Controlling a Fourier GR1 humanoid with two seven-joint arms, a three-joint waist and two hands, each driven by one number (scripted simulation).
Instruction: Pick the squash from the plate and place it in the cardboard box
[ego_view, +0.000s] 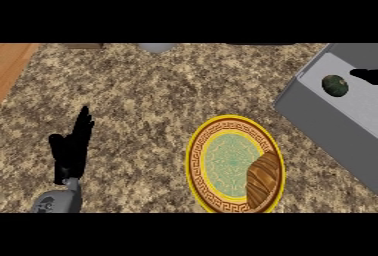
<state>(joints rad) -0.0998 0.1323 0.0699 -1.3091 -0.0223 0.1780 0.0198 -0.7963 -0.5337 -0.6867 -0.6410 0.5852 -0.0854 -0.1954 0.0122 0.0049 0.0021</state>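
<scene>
The squash (336, 85), small, round and dark green, lies inside the grey box (325, 135) at the right of the head view. Only a black bit of my right hand (367, 75) shows at the right edge, just right of the squash and slightly above it, apart from it. The round plate (198, 165) with a yellow rim and patterned green centre sits at centre right, in front of the box. A brown striped object (263, 181) lies on its right side. My left hand (71, 145) rests open at the left, fingers up, holding nothing.
The speckled granite counter (148, 100) fills the view. A wooden strip (13, 65) runs along the upper left. A grey round object (155, 47) and a brown one (83, 45) peek in at the far edge.
</scene>
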